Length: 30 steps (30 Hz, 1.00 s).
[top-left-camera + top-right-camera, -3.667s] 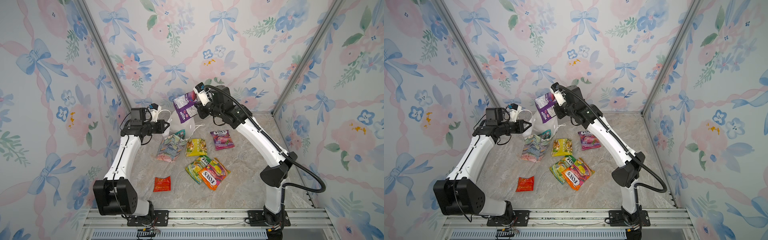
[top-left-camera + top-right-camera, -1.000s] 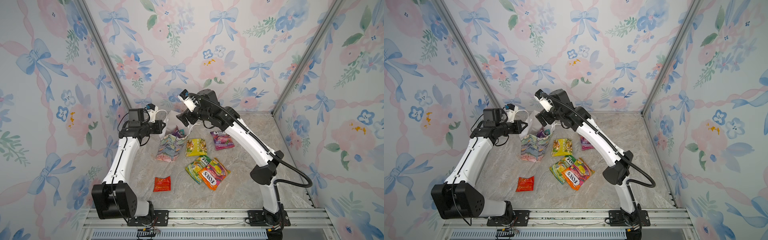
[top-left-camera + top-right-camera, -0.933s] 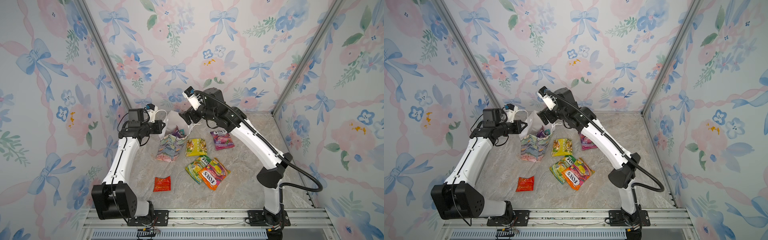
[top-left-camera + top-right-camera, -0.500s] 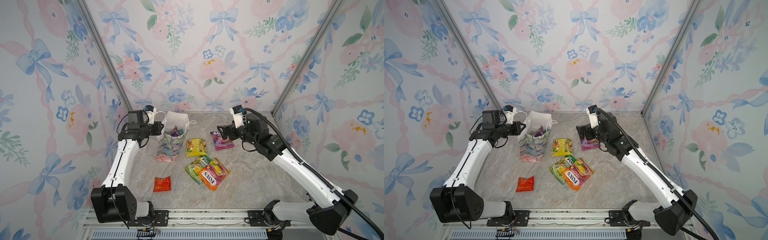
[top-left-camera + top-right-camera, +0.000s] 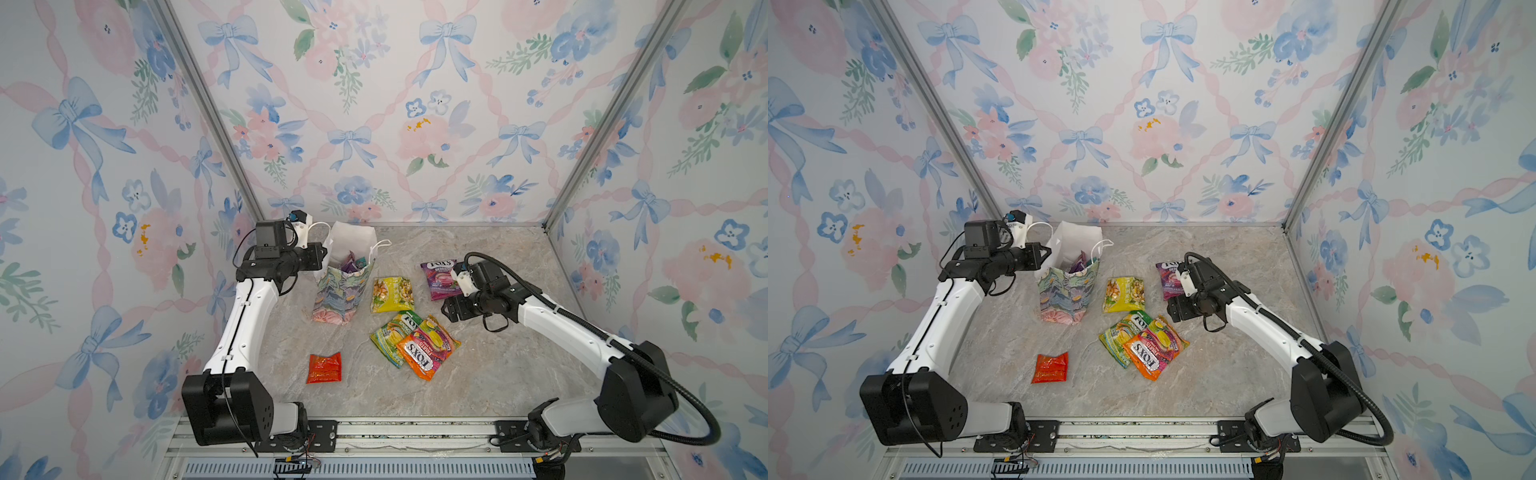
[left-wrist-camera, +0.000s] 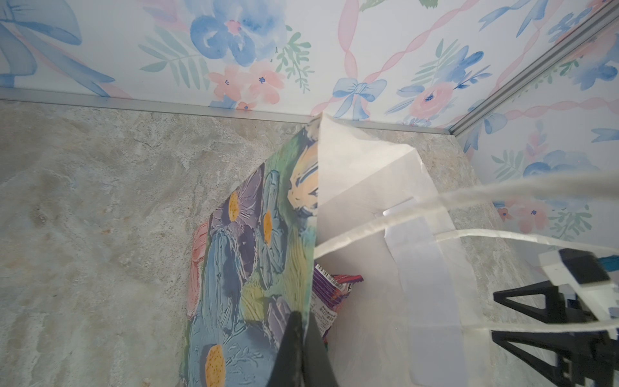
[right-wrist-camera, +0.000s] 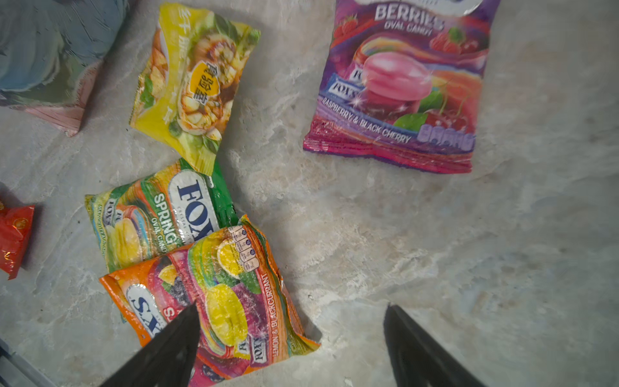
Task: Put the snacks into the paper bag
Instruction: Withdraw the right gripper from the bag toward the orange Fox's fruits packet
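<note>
The flowered paper bag (image 5: 343, 291) (image 5: 1067, 297) stands upright at the back left, with packets (image 5: 351, 264) (image 6: 330, 295) showing inside. My left gripper (image 5: 322, 259) (image 6: 303, 323) is shut on the bag's rim. On the table lie a purple snack (image 5: 440, 278) (image 7: 398, 87), a yellow one (image 5: 392, 294) (image 7: 192, 83), a green one (image 5: 388, 332) (image 7: 157, 221), an orange one (image 5: 428, 347) (image 7: 227, 295) overlapping the green, and a small red one (image 5: 324, 368) (image 7: 11, 234). My right gripper (image 5: 446, 309) (image 7: 291, 306) hangs open and empty well above the table, over the orange packet's edge.
Flowered walls close in the marble tabletop (image 5: 478, 374) on three sides. The bag's white cord handles (image 6: 502, 191) cross the left wrist view. The arm bases sit on a rail (image 5: 374, 432) along the front edge.
My right arm has swung from above the bag to the right and down, to the packets on the table. The purple packet it held earlier is now in the bag. The left arm has stayed put.
</note>
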Motion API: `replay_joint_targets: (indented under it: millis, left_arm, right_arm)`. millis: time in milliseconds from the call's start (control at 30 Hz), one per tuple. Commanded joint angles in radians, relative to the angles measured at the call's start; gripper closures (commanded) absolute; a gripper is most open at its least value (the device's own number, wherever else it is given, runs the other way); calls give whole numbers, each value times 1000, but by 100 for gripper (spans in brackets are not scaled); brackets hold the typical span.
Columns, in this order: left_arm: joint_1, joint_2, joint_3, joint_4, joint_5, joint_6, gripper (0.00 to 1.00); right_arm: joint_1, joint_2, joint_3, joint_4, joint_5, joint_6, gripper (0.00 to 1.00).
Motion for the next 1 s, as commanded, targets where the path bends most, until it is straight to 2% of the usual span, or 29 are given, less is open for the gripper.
replay_joint_targets:
  millis: [0, 167, 333, 967]
  left_arm:
    - [8, -9, -21, -11, -11, 7, 100]
    - [7, -8, -22, -11, -10, 7, 100]
    - [9, -8, -22, -10, -11, 7, 100]
    - [9, -4, -22, -12, -5, 7, 100]
  right_arm:
    - [-4, 74, 23, 5, -90, -13, 17]
    - [7, 162, 35, 34, -111, -22, 21]
    - [26, 208, 14, 65, -120, -26, 22]
    - [93, 208, -106, 172, -172, 36, 23]
